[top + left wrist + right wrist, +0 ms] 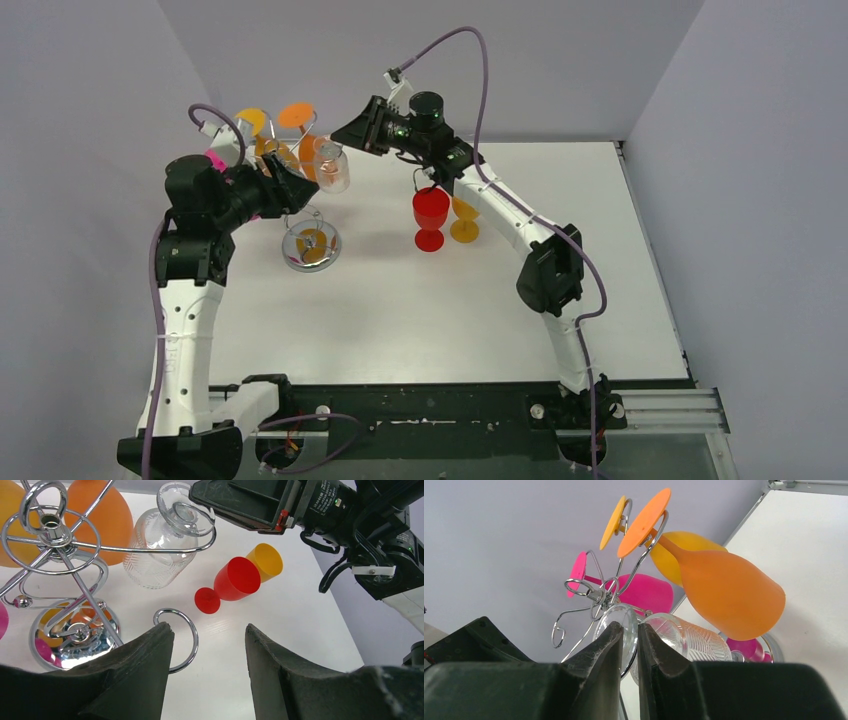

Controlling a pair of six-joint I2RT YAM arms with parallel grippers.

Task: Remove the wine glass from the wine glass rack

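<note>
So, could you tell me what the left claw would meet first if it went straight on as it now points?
Most likely the empty curled arm of the wine glass rack, just ahead of the left claw; past it, bare table short of the red glass. Depth is unclear.

Faint print on the right wrist camera (pixel 325 500) is unreadable.

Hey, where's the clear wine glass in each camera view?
Top external: clear wine glass, upper left, hanging on the wine glass rack.
Left wrist: top centre.
Right wrist: bottom centre.
Shared landmark: the orange glass beside it.
</note>
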